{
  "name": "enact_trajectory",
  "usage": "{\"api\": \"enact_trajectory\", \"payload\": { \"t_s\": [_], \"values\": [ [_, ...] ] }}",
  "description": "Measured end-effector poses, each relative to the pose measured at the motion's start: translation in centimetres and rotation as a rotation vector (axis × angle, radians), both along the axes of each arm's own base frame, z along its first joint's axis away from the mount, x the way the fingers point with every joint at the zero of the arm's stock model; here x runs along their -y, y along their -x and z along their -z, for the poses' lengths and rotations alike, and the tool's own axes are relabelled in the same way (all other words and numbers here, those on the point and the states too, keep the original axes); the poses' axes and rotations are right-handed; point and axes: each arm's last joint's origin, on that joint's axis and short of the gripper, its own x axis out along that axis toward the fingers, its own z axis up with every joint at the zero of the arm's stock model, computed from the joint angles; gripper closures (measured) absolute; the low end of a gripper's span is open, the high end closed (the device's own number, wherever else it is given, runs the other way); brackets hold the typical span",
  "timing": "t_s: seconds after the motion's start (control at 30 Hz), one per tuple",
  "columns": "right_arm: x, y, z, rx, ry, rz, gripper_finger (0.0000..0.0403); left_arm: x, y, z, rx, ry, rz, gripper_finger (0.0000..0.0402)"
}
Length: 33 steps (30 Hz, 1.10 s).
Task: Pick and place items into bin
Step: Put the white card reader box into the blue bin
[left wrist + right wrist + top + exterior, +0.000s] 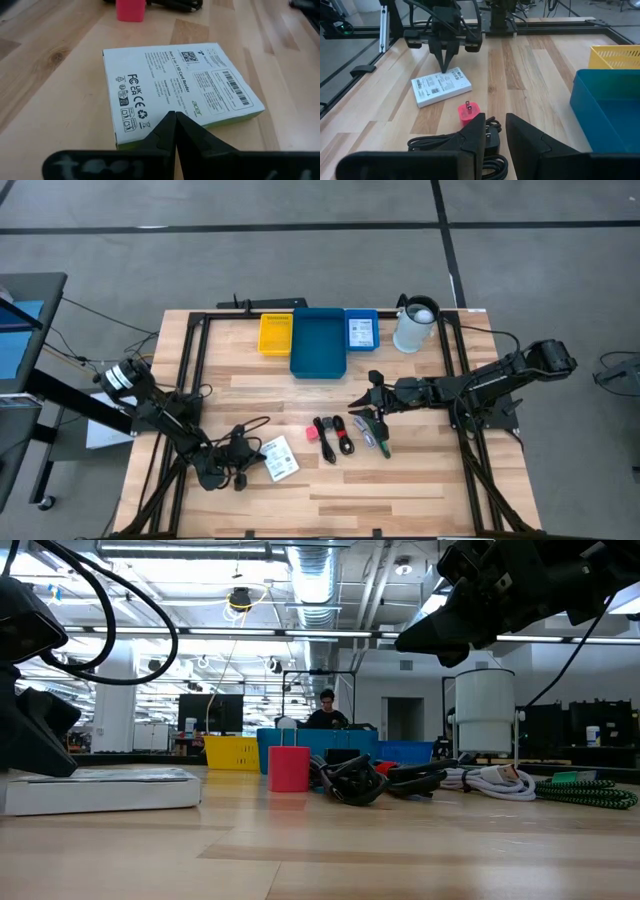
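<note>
1. White printed packet (pixel 180 87) lies flat on the bench (pixel 400 480), with the left hand (pixel 174 120), fingers together, at its near edge.
2. Right hand (pixel 492 131), fingers slightly apart, hangs over the black coiled cables (pixel 335 435) beside the pink-red cube (pixel 468 113).
3. Blue bin (pixel 319 342) sits at the far edge.

Wooden table (pixel 400 480) bears bins (pixel 318 345), packet (pixel 279 458) (white), cables (pixel 335 436)

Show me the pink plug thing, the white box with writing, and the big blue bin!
Small pink-red plug cube (pixel 468 113): right wrist view, its front face.
Flat white printed box (pixel 175 82): left wrist view, its printed top.
Large blue plastic bin (pixel 319 342): high view, its bare floor.
</note>
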Motion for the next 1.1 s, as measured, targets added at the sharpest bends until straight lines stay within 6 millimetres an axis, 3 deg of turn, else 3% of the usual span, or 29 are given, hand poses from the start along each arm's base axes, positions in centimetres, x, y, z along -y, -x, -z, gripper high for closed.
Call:
{"api": "enact_trajectory", "payload": {
  "t_s": [0.4,1.1],
  "values": [
    [0.1,0.0,0.0,-0.001,-0.001,0.006,0.0331,1.2,-0.4,2.3,0.128,0.022,-0.060,0.0402],
    [0.2,0.0,0.0,0.002,-0.002,0.007,0.0331,1.3,-0.3,2.4,0.131,0.027,-0.060,0.0402]
  ]
}}
